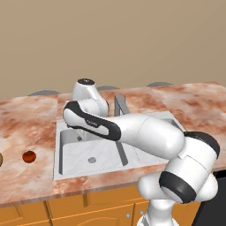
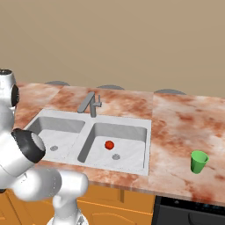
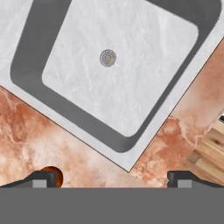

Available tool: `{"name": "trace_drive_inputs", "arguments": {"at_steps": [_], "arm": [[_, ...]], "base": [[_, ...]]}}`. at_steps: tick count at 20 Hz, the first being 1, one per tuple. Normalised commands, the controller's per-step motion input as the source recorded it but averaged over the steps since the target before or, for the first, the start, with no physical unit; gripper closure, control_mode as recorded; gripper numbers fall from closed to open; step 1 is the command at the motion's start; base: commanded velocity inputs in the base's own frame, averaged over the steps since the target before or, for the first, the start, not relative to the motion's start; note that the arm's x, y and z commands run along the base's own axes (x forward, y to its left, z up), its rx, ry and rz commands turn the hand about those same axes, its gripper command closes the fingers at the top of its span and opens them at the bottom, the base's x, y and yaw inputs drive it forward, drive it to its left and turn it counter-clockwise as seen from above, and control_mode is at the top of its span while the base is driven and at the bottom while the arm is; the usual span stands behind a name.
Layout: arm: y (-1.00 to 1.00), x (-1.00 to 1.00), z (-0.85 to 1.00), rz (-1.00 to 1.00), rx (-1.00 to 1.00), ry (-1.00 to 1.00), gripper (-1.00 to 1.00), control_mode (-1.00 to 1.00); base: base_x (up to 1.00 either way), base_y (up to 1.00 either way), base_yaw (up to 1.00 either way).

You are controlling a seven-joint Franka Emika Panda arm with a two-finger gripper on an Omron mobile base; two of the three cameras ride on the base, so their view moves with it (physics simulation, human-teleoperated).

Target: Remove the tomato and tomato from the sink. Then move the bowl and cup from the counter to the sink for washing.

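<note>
A: Sink (image 2: 132, 169) contents?
B: One brighter tomato (image 2: 109, 145) is sitting in the basin right of the faucet (image 2: 90, 104), beside its drain. The darker tomato (image 1: 29, 156) is already lying on the tabletop (image 1: 31, 181), left of the sink.

A: Cup, bowl?
B: The green cup (image 2: 198, 161) is standing on the tabletop, well right of the sink; I cannot place the bowl.

A: Hand?
B: The hand (image 3: 112, 179) is hanging above the sink's left basin, wide open, holding nothing.
</note>
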Motion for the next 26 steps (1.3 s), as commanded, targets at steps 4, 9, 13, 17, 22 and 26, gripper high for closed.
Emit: {"name": "trace_drive_inputs", "arguments": {"at_steps": [4,9,13,17,22,26], "arm": [[-0.35,-0.22,0.09,0.04,-0.05,-0.05,-1.00,-1.00],[-0.33,-0.25,0.12,0.12,-0.05,-0.02,-1.00,-1.00],[-0.35,-0.18,0.14,0.21,-0.04,0.00,-1.00,-1.00],[-0.35,-0.17,0.14,0.22,0.00,0.05,-1.00,-1.00],[-0.28,-0.19,0.10,0.20,-0.04,0.05,-1.00,-1.00],[-0.25,-0.23,0.02,0.19,-0.10,0.01,-1.00,-1.00]], "base": [[0.00,0.00,0.00],[0.00,0.00,0.00],[0.00,0.00,0.00],[0.00,0.00,0.00],[0.00,0.00,0.00],[0.00,0.00,0.00]]}}
